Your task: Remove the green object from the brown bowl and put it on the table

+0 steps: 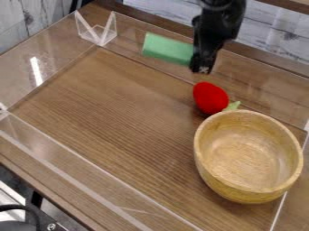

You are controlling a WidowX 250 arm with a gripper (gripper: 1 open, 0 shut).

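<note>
The green object [164, 47], a flat green block, hangs over the far part of the table [108, 113], tilted. My gripper [201, 65] points down and is shut on the block's right end. The block sticks out to the left of the fingers. The brown bowl [248, 155] sits at the near right of the table, well below and right of the gripper, and nothing lies in it.
A red strawberry toy [211, 97] lies between the gripper and the bowl, touching the bowl's far rim. Low clear acrylic walls [42, 63] ring the table, with a clear bracket [94, 30] at the far left corner.
</note>
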